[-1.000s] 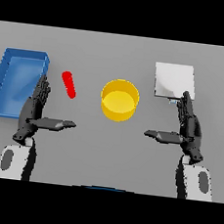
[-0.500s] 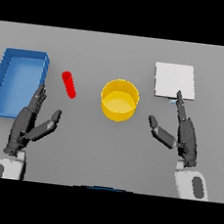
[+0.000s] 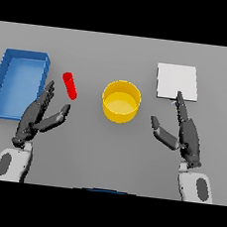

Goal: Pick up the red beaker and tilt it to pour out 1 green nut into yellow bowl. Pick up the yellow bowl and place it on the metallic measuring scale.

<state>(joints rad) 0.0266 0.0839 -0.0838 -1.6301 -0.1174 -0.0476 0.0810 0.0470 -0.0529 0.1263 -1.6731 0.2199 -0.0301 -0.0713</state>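
Observation:
The red beaker (image 3: 70, 85) stands upright on the grey table, left of centre. The yellow bowl (image 3: 121, 101) stands upright in the middle; I cannot see a nut in it. The metallic scale (image 3: 177, 82) is a flat pale square at the back right. My left hand (image 3: 35, 116) is open, low and left of the beaker, its fingertips a short way from it and pointing toward it. My right hand (image 3: 187, 134) is open too, right of the bowl, with its longest finger reaching up to the scale's front edge. Neither hand holds anything.
A blue tray (image 3: 18, 82) sits at the far left, right beside my left hand.
Both hands have turned. The left one now angles up-right toward the beaker; the right one tilts up-left, its thumb spread toward the bowl. The objects have not moved.

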